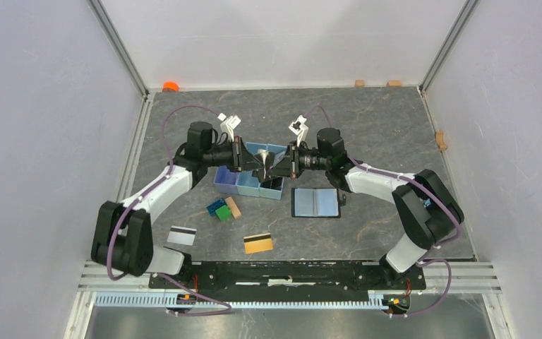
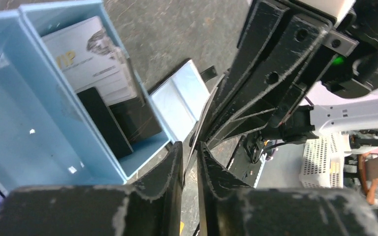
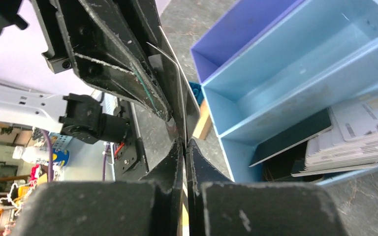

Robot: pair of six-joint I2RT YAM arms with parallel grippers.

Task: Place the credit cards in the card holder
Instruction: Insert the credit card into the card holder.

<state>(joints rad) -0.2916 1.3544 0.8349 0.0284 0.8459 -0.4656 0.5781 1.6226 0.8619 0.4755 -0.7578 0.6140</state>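
The right gripper (image 3: 183,142) is pinched shut on the bottom edge of a thin grey card (image 3: 179,93), held upright above the blue three-compartment tray (image 1: 248,185). The left gripper (image 2: 191,147) faces it from the other side. Its jaws stand only a narrow slit apart with the same card's edge in the gap, and I cannot tell whether its pads touch the card.

Everything rests on a dark stone-patterned table (image 1: 381,141). The tray sits at mid-table. Its right compartment holds a black card (image 2: 103,123) leaning on a stack of white printed cards (image 2: 86,54).

Just right of the tray, the card holder (image 1: 315,202) lies open and flat with its light blue lining facing up.

Nearer the arm bases, a gold card (image 1: 258,243) and a white card (image 1: 181,235), each with a dark stripe, lie flat and well apart.

Between them and the tray, a blue brick (image 1: 216,206), a green brick (image 1: 223,212) and a tan wooden block (image 1: 233,207) cluster together.
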